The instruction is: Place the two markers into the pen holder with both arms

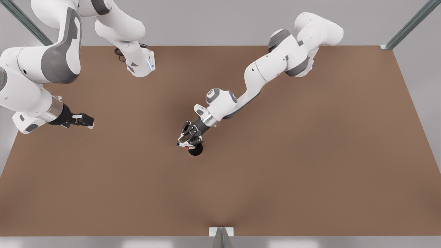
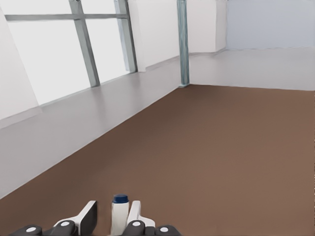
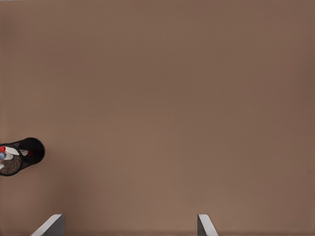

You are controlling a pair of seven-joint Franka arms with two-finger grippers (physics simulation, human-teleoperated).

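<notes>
The black mesh pen holder (image 1: 196,150) stands at the table's middle. The red-capped marker (image 1: 187,147) stands in it, and the right wrist view shows the pen holder (image 3: 33,146) with that red marker (image 3: 10,150) inside. My left gripper (image 1: 187,141) hovers right over the holder with the blue-capped marker (image 1: 178,144) between its fingers. In the left wrist view the blue marker (image 2: 119,212) touches one finger (image 2: 135,214), with a gap to the other, so the left gripper (image 2: 112,217) is open. My right gripper (image 1: 88,121) waits open and empty at the front view's left.
The brown table (image 1: 275,165) stretches wide around the holder. The arm bases (image 1: 141,63) sit at the far edge. Metal frame posts (image 1: 406,26) stand at the corners, and a small bracket (image 1: 221,231) sits on the near edge.
</notes>
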